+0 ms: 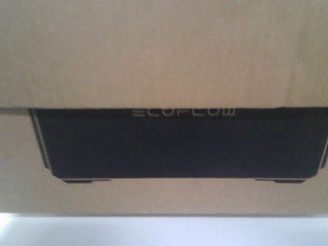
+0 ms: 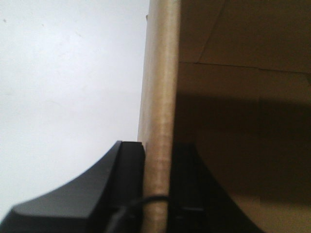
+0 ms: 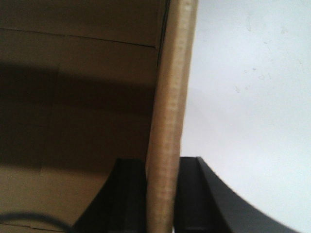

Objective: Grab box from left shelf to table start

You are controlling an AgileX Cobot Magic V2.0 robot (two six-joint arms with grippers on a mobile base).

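A plain white table [image 1: 164, 231] shows as a pale band along the bottom edge of the front-facing view. A large brown cardboard box [image 1: 164, 56] fills everything above that band, and its lower edge meets the surface. In the left wrist view the same white surface fills the left half of the frame, with a few small specks in the upper left. In the right wrist view it fills the right half, with a few faint specks in the upper right.
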